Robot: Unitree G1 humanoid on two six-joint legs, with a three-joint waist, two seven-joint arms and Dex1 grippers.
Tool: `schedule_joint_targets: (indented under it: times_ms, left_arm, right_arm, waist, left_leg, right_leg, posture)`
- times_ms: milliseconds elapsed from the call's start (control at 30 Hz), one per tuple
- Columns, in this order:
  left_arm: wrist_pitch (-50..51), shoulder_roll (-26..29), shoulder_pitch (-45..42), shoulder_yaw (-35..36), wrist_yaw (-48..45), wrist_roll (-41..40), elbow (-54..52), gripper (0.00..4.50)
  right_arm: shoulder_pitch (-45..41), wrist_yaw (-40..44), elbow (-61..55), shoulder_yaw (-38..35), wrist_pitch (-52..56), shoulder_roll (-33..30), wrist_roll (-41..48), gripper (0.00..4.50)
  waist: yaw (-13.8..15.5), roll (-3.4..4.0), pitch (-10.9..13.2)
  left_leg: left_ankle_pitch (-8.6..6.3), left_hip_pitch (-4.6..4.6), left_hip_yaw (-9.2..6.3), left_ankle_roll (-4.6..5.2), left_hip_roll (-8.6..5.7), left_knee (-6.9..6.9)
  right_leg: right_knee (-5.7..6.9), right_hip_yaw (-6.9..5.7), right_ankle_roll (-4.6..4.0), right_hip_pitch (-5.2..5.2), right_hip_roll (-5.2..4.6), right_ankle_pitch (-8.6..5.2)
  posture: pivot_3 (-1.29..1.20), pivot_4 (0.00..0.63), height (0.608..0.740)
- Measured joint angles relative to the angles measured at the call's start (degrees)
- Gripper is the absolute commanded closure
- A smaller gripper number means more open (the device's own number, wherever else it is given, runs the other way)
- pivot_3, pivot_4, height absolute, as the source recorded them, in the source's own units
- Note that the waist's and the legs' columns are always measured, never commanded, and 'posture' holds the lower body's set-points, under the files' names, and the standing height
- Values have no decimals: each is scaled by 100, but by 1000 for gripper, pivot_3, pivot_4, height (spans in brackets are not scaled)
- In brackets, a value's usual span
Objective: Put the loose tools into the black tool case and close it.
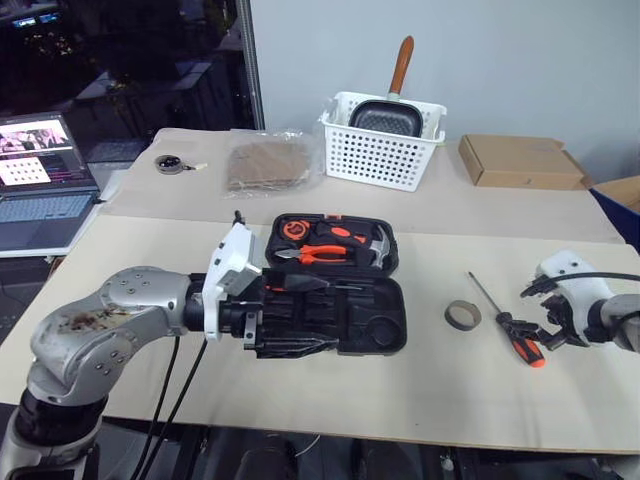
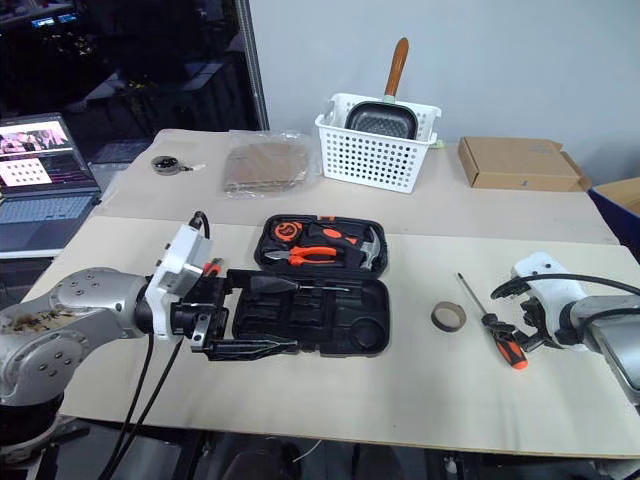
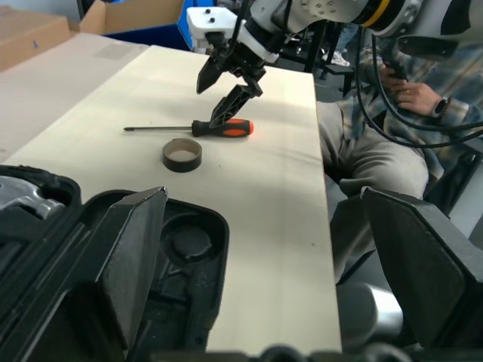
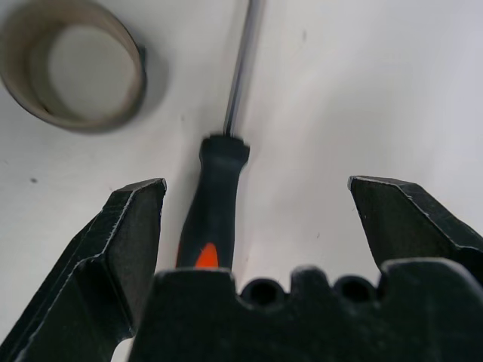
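Note:
The black tool case lies open mid-table, with orange-handled pliers and a hammer in its far half. My left gripper hangs open and empty over the case's near left corner, its wide jaws framing the recesses in the left wrist view. To the right, a loose screwdriver with an orange-and-black handle lies on the table. A grey tape ring sits beside its shaft. My right gripper is open just above that handle, which lies between the jaws, untouched. The tape ring sits further out.
A white lattice basket holding a pan and a flat cardboard box stand at the back. A plastic bag and a small round tool lie back left, beside a laptop. A seated person is beyond the table's near edge.

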Motion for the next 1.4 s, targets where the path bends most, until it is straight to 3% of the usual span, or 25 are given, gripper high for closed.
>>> schedule_joint_targets:
  times_ms: [33, 133, 433, 633, 767, 867, 1067, 1233, 1400]
  left_arm:
    - [41, 7, -14, 19, 43, -57, -34, 64]
    - [150, 75, -87, 83, 241, -311, -130, 0]
    - [166, 270, -63, 178, 534, -686, -190, 0]
    - [33, 385, 391, 402, 662, -678, -400, 0]
    - [-331, 356, 1202, 999, 739, -489, -496, 0]
    - [-451, 409, 2330, 1876, 487, -484, -551, 0]
    - [-924, 332, 4136, 3303, -359, -284, -626, 0]
    - [-1355, 115, 4740, 3544, -590, 66, -629, 0]
    - [-1568, -20, 5022, 3670, -508, 72, -795, 0]
  right_arm:
    - [-61, 40, 69, 73, 17, 0, -14, 0]
    - [-269, 195, 283, 421, 59, 0, -134, 678]
    - [-318, 431, 548, 750, -54, 44, -382, 3636]
    - [-10, 676, 233, 253, -579, 137, -226, 3626]
    - [-553, 1309, -932, 48, -949, 309, 343, 3626]
    - [-1693, 1639, -1367, 832, -1094, 691, 288, 3626]
    - [-3360, 2114, -633, 2795, -1310, 1837, -559, 3626]
    - [-3917, 2485, 201, 3789, -1932, 2332, -1369, 3626]
    - [-4123, 2701, 1184, 4159, -2678, 2576, -2087, 3626]
  waist:
    - [-4, -1, 0]
    - [0, -3, 2]
    - [18, -3, 2]
    - [-8, 8, 9]
    - [-127, 11, 39]
    - [-200, -2, 62]
    - [-79, -11, 86]
    - [27, -9, 87]
    - [-9, -8, 88]
  left_leg:
    - [0, 1, 1, 0, 0, 0]
    - [0, -2, 1, 0, -1, 0]
    - [2, 1, 4, -4, -2, 0]
    - [3, 5, 10, -6, 0, 0]
    - [8, 27, 12, -15, 15, -7]
    - [11, 48, 15, -25, 24, -13]
    - [20, 33, 19, -43, 15, -16]
    - [-5, 9, 19, -43, 14, -12]
    - [-12, 7, 15, -51, 19, -13]
  right_leg:
    - [0, 1, 0, 0, 0, 0]
    - [-2, 0, -1, -1, 0, 1]
    - [-2, 1, -1, 2, -2, 3]
    - [3, 13, 0, -3, 1, 2]
    - [11, 28, 15, 0, 15, -7]
    - [16, 36, 7, 5, 23, -5]
    - [16, 7, -74, -10, -4, -9]
    - [1, -13, -78, -19, -18, -10]
    - [5, -23, -72, -22, -15, -7]
  posture:
    - [0, 150, 740]
    - [0, 150, 740]
    - [0, 150, 740]
    - [0, 150, 740]
    - [0, 150, 740]
    - [0, 150, 740]
    - [0, 150, 740]
    - [0, 150, 740]
    - [0, 150, 740]
